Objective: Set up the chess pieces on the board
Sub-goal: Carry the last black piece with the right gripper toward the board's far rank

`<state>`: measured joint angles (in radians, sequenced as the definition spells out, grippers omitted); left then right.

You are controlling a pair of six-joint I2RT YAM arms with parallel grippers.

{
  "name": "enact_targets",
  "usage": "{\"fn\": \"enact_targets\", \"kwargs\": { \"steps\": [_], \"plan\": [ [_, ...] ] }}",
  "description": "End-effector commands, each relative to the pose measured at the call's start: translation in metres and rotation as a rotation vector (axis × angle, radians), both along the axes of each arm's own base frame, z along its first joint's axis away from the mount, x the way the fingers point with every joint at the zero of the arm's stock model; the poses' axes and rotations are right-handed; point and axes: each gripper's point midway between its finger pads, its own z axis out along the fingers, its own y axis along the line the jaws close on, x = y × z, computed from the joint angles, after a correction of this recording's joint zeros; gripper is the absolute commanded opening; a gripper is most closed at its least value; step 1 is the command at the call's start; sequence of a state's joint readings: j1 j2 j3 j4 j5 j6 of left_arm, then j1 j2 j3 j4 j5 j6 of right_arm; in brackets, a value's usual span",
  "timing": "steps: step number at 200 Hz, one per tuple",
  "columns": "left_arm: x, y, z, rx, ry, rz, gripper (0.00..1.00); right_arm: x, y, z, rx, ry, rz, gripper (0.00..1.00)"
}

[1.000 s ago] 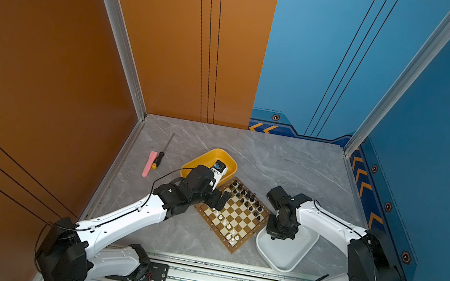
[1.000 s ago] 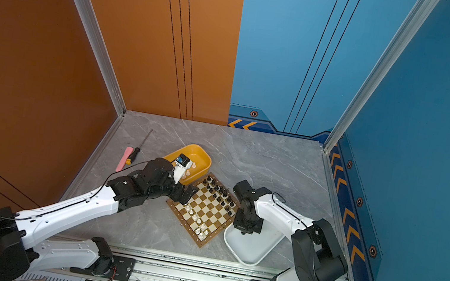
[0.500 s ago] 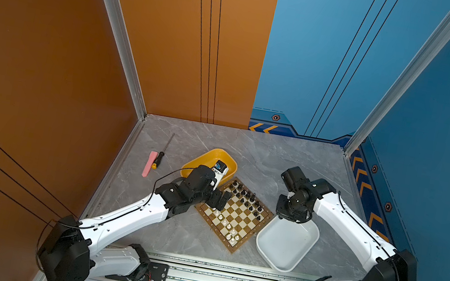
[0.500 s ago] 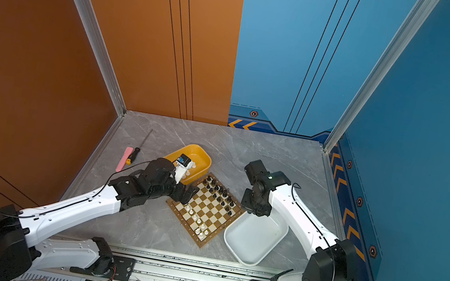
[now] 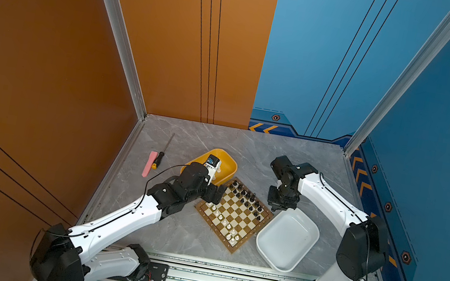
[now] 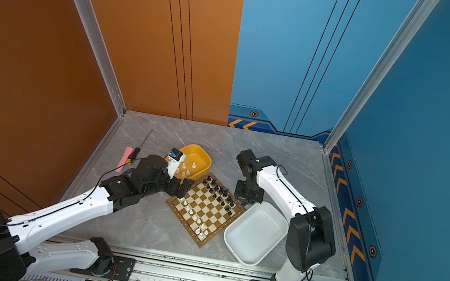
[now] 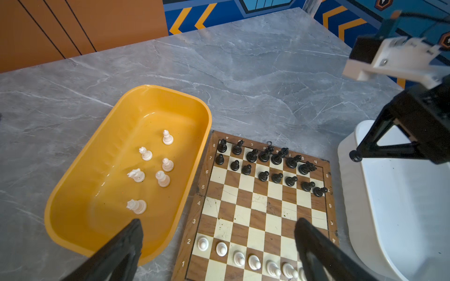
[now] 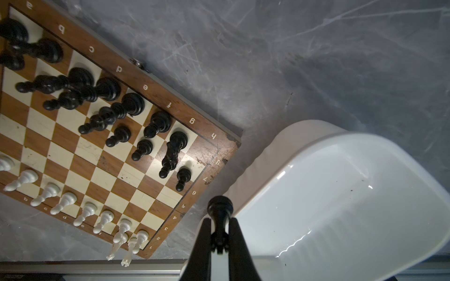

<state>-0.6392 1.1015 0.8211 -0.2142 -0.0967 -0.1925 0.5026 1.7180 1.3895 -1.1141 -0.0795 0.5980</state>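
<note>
Partly hidden, a black piece point(image 8: 220, 206) sits clamped in the right pincer point(image 8: 220, 219), its head unreadable; left pincer point(image 7: 218, 221) gapes apart.

In both top views the table point(image 5: 218, 137) is seen from high above its near edge, steeply downward, from afar. From the left wrist the board point(image 7: 263, 206) and the yellow tray point(image 7: 73, 194) are viewed closely, obliquely, past the left tool point(image 7: 219, 221). From the right wrist the board's corner and the white tray point(image 8: 341, 194) are viewed almost straight down, nearer. The board is shared by all views.
</note>
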Motion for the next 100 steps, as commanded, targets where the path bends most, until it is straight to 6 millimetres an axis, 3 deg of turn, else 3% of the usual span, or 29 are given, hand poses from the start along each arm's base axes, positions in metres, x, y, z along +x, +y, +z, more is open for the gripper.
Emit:
{"fn": "enact_targets", "kwargs": {
  "steps": [1, 36, 100],
  "plan": [
    [-0.002, 0.016, -0.006, 0.02, 0.016, 0.049, 0.98, 0.005, 0.011, -0.005, 0.024, 0.007, 0.038, 0.08],
    [-0.002, 0.022, -0.006, 0.023, 0.02, 0.066, 0.98, 0.008, 0.017, -0.026, 0.025, 0.043, 0.05, 0.08],
    [0.001, 0.028, -0.002, 0.031, 0.016, 0.078, 0.98, 0.011, 0.022, -0.047, 0.028, 0.08, 0.06, 0.07]
  ]
}}
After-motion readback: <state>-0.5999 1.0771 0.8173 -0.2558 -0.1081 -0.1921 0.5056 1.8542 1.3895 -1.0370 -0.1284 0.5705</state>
